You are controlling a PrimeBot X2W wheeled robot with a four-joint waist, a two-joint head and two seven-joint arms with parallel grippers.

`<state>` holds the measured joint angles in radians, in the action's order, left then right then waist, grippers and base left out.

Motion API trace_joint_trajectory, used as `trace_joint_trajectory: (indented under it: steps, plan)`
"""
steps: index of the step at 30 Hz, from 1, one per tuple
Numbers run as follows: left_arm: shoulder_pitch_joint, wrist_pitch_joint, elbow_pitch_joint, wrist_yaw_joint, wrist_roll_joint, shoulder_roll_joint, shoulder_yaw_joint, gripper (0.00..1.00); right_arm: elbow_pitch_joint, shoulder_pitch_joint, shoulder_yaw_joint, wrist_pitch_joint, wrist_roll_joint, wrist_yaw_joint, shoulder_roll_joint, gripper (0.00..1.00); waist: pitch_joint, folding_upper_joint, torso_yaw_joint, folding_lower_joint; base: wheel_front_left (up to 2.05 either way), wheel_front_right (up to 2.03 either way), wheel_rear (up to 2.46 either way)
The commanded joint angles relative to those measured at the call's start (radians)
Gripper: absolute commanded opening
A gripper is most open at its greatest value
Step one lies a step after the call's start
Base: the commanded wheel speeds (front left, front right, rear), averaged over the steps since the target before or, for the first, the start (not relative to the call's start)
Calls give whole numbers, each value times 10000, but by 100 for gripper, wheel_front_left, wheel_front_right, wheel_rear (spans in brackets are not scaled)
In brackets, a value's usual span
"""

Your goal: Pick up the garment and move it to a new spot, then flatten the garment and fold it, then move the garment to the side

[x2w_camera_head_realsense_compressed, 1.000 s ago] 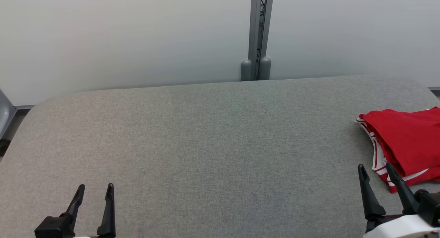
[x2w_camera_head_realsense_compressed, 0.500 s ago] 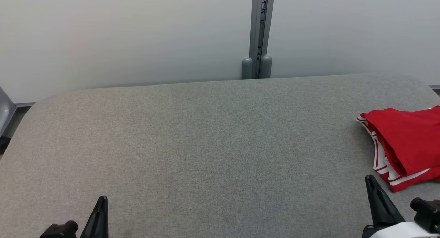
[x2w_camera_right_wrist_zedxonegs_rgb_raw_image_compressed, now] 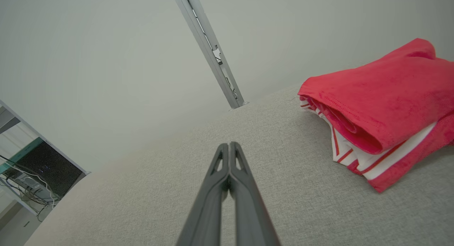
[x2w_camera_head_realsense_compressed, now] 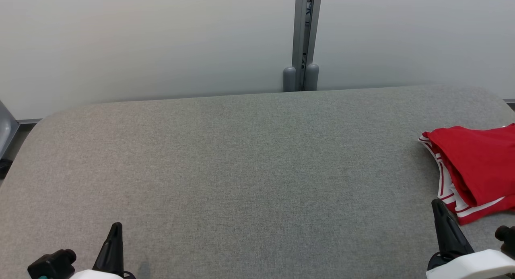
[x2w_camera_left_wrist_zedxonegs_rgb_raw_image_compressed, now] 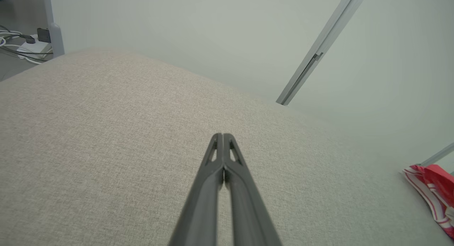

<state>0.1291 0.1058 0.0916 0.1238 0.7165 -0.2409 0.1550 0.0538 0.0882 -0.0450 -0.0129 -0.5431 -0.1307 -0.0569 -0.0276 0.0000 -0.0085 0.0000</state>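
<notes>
Currently seeing red garment with white-striped trim, folded into a compact stack at right end of grey counter. Partly cut off by head view's right edge. Top layer plain red, with striped edges poking out along left and near sides.

Reading left pincer as closed: fingers pressed together tip to tip, gripping nothing. Sits over bare counter at front-left, well apart from garment. Points across counter toward pale wall. Tips do not touch the surface.

Reading right pincer as closed too, and empty. Sits at front-right of counter, near garment's near-left corner but apart from it. Strip of bare counter fabric visible between fingers and stack in right wrist view.

Behind counter: pale wall panels joined by grey post, with two rounded caps at its foot. Off counter's far corner in left wrist view: cables on floor. Past counter's other end in right wrist view: dark shelf unit with more wiring, too small to make out.
</notes>
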Motion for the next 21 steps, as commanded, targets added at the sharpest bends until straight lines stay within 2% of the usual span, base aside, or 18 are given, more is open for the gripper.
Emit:
trace_joint_trajectory:
  steps: [1,21]
  plan:
    - [-353,-41,-53,-107,338,-58,-170,0,-44,-286,-54,49,-388,0,-60,0,3,0,1,0,0,0,0]
    - [-928,-545,374,-758,2675,398,-770,0,456,-759,-209,357,-3118,-1,-49,0,58,0,17,0,0,0,0]
